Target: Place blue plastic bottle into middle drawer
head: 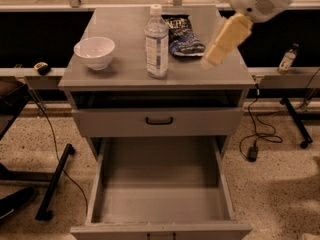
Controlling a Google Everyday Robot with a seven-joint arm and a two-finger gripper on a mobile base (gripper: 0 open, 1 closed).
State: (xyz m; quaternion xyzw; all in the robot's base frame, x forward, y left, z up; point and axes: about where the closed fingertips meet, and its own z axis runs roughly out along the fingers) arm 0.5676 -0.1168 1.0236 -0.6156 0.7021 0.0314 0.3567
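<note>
Clear plastic water bottle point(156, 41), white-capped with a pale bluish label, stands upright in the middle of the grey table point(125, 76). The cream gripper point(216, 51) hovers at the bottle's 3 o'clock, apart from it; whether it is open or closed I cannot tell. A level approach, closing around the body below the cap, should keep the bottle from tipping. At 6 o'clock the deep grey middle drawer point(160, 204) stands pulled out with nothing visible inside. The white bowl point(94, 51) at 9 o'clock also looks empty.
</note>
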